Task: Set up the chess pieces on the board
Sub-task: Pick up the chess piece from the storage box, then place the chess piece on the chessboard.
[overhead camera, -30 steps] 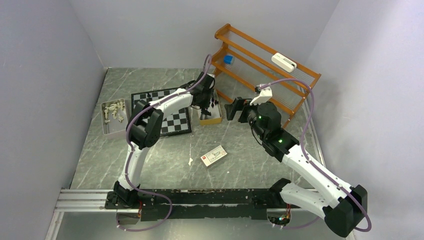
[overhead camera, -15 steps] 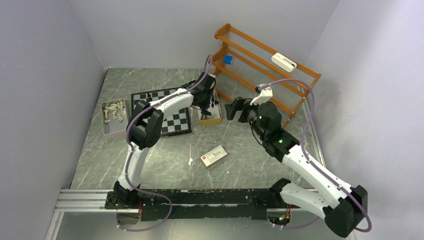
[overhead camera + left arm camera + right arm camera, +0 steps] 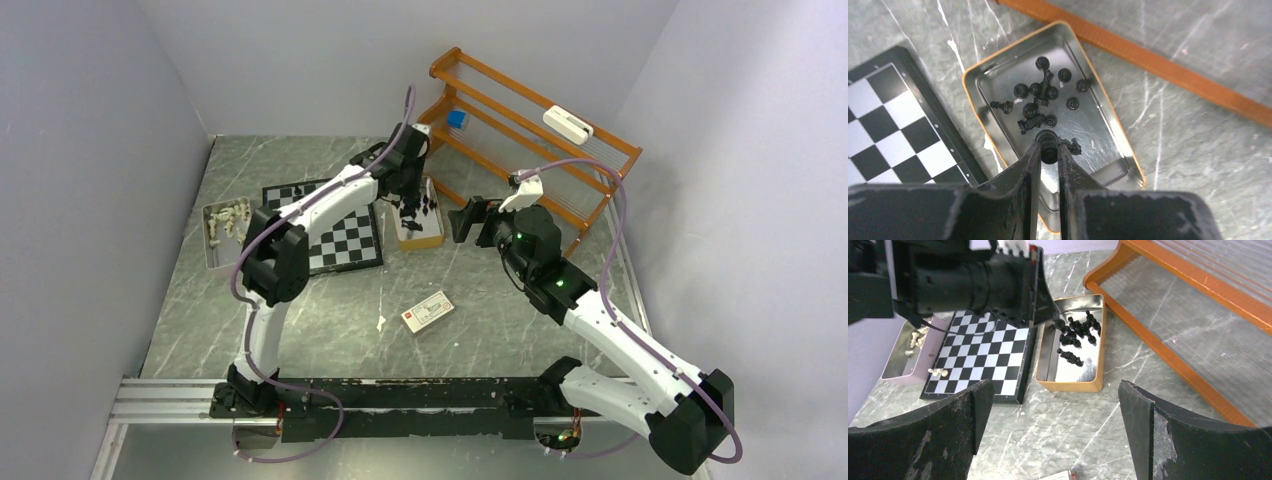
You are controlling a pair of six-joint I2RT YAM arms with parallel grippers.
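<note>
Black chess piece (image 3: pixel 1049 141) pinched by left gripper (image 3: pixel 1049 152) above tin; right gripper (image 3: pixel 1055 390) spread wide; called next for lifting across to board (image 3: pixel 883 130).

A grey stone bench (image 3: pixel 330 310) with white lines fills the floor of the white-walled space. At the far right stands an orange wooden rack (image 3: pixel 530 125). A small blue block (image 3: pixel 457 118) sits on its lower shelf and a flat white thing (image 3: pixel 567 123) on its top shelf. A gold tin (image 3: pixel 1065 385) lies just beside the rack's foot. A grey tin (image 3: pixel 228 262) lies by the left wall. Nearer lie a small card box (image 3: pixel 427 311) and a white scrap (image 3: pixel 381 323) beside it.
</note>
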